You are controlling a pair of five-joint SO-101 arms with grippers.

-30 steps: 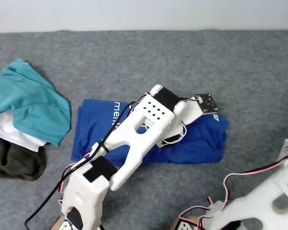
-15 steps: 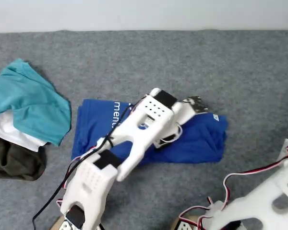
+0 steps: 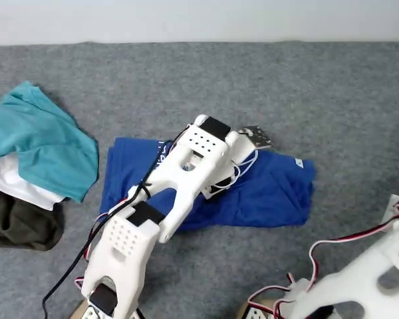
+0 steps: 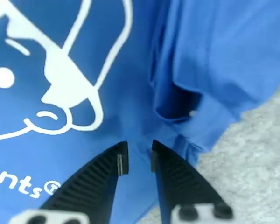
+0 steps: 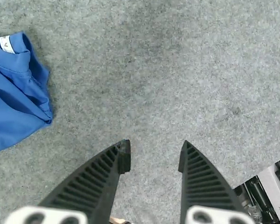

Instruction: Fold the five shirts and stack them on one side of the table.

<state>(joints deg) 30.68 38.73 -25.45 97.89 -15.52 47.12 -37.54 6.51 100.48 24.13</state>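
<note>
A blue shirt (image 3: 272, 193) with a white print lies partly folded in the middle of the grey table (image 3: 319, 86). My left arm (image 3: 199, 156) stretches over it from the near side. In the left wrist view my left gripper (image 4: 139, 158) sits low on the blue shirt (image 4: 210, 56), its fingers (image 4: 170, 175) nearly together with a ridge of blue cloth between them, beside the print and a folded edge. My right gripper (image 5: 153, 156) hangs open over bare grey surface, and the blue shirt's labelled corner (image 5: 14, 88) lies off to one side.
A pile of shirts sits at the left edge: teal (image 3: 40, 139) on top, white (image 3: 16, 183) under it, a dark one (image 3: 16, 222) nearest. The right arm's base (image 3: 359, 279) with its cables fills the near right corner. A white wall borders the far side.
My left arm has drawn its wrist leftward and back across the blue shirt, away from the shirt's right end. The right arm has kept still.
</note>
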